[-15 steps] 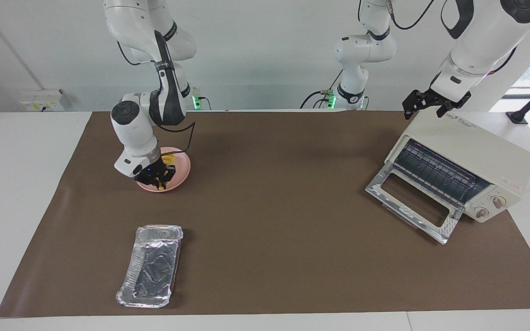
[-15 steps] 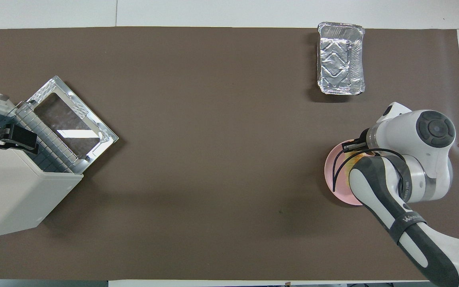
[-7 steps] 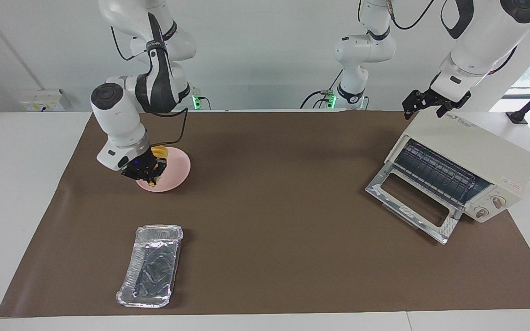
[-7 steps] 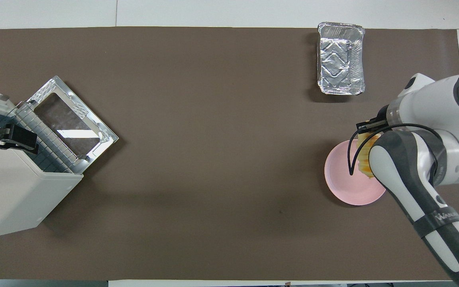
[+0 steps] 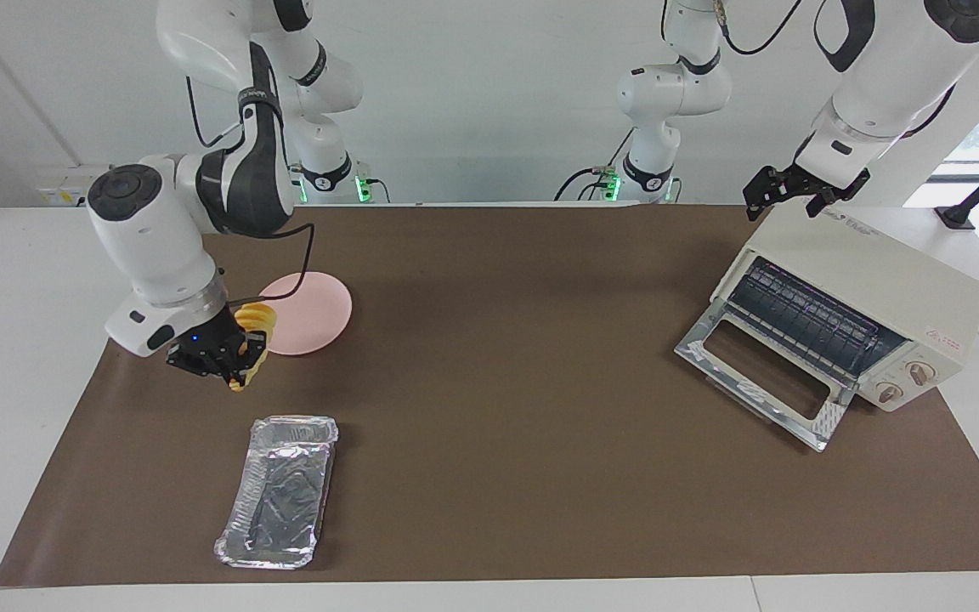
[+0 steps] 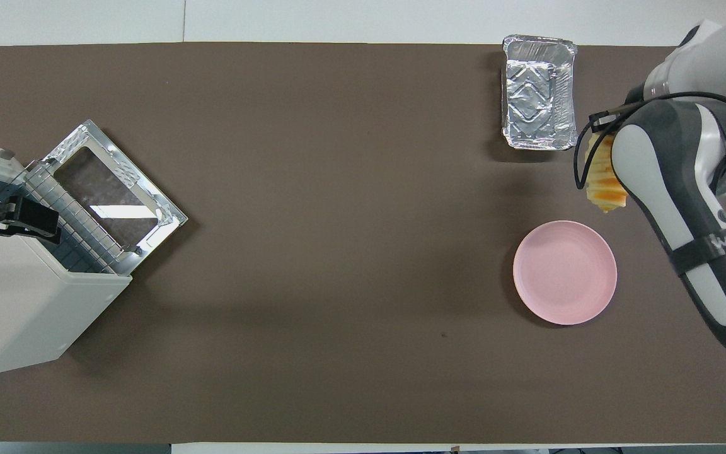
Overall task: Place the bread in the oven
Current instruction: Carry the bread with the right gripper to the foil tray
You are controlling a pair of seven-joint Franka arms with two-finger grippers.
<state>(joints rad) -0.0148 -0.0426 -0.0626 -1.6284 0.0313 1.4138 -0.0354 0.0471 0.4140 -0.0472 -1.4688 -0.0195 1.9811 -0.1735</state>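
My right gripper [image 5: 224,360] is shut on the bread [image 5: 253,328], a golden ridged loaf. It holds the bread up in the air over the brown mat, between the pink plate [image 5: 309,302] and the foil tray [image 5: 280,490]. In the overhead view the bread [image 6: 602,181] shows beside the arm, and the gripper itself is hidden under the arm. The cream-white oven [image 5: 876,276] stands at the left arm's end of the table with its glass door [image 5: 757,374] dropped open; it also shows in the overhead view [image 6: 16,302]. My left gripper [image 5: 798,197] waits, open, over the oven's top.
The pink plate [image 6: 564,272] holds nothing. The crinkled foil tray [image 6: 539,101] lies farther from the robots than the plate. The brown mat [image 5: 506,340] covers the table. Two robot bases stand at the robots' edge of the table.
My right gripper has lifted the bread off the pink plate and carried it away from the robots, toward the foil tray. The left arm has not moved.
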